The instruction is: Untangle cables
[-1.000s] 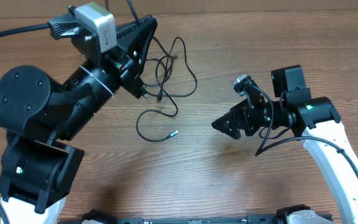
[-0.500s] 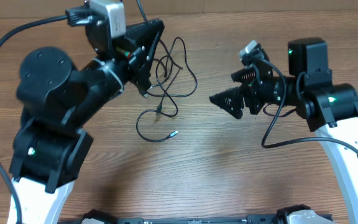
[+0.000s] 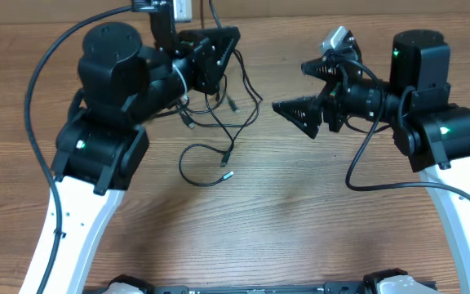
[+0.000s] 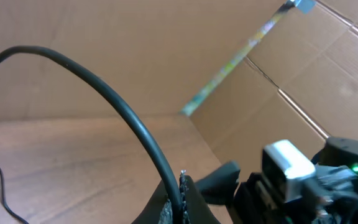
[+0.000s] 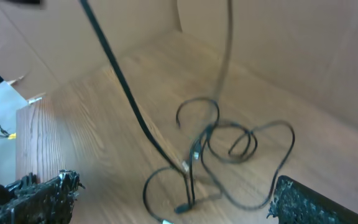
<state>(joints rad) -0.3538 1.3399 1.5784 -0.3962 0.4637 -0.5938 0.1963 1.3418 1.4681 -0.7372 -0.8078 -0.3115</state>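
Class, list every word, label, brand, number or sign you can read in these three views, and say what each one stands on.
No text can be read in any view.
pale strip on the brown cardboard wall, left wrist view: coloured marks, too blurred to read.
thin black cables and brown wooden table: no lettering shows.

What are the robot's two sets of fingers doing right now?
Left gripper: fingers closed, holding a black cable.
Right gripper: fingers open, holding nothing.
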